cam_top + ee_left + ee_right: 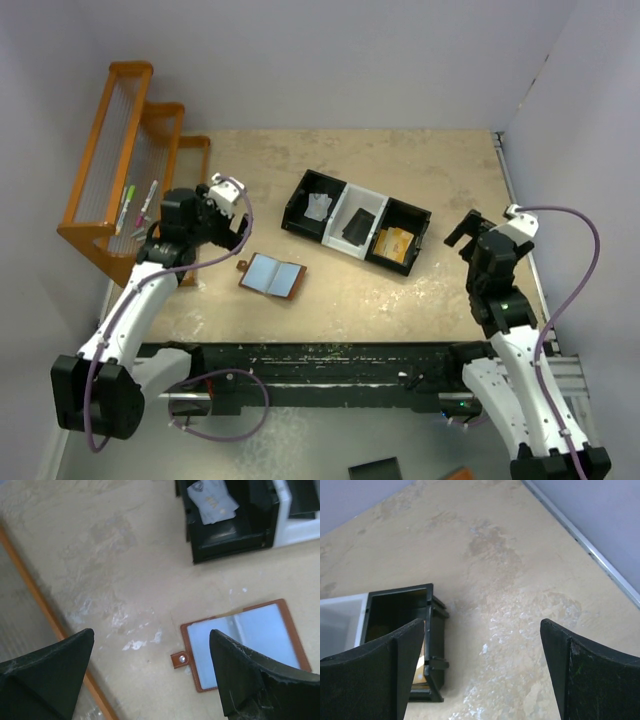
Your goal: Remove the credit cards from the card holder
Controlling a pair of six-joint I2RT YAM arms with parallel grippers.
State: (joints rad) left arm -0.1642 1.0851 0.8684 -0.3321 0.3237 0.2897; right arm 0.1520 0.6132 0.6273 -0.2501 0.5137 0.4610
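1. One holder (272, 276), one three-bin tray (295, 208), two cards in view, one paper scrap (318, 207)
2. Holder: brown, lying open and flat, pale blue lining up, snap tab out at its left; it sits near the tray's left corner on the arms' side, apart from it
3. Black card (357, 228) lies in the tray's middle bin, gold-orange card (394, 243) in its right bin, scrap in its left
4. Left gripper (151, 635), left of the tray, and right gripper (482, 625), right of it, are both spread wide, holding nothing

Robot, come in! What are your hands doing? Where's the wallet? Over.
Left gripper open, empty; right gripper open, empty. Card holder unfolded on table, no cards showing. Black card, gold-orange cards in tray. Nothing on the holder.
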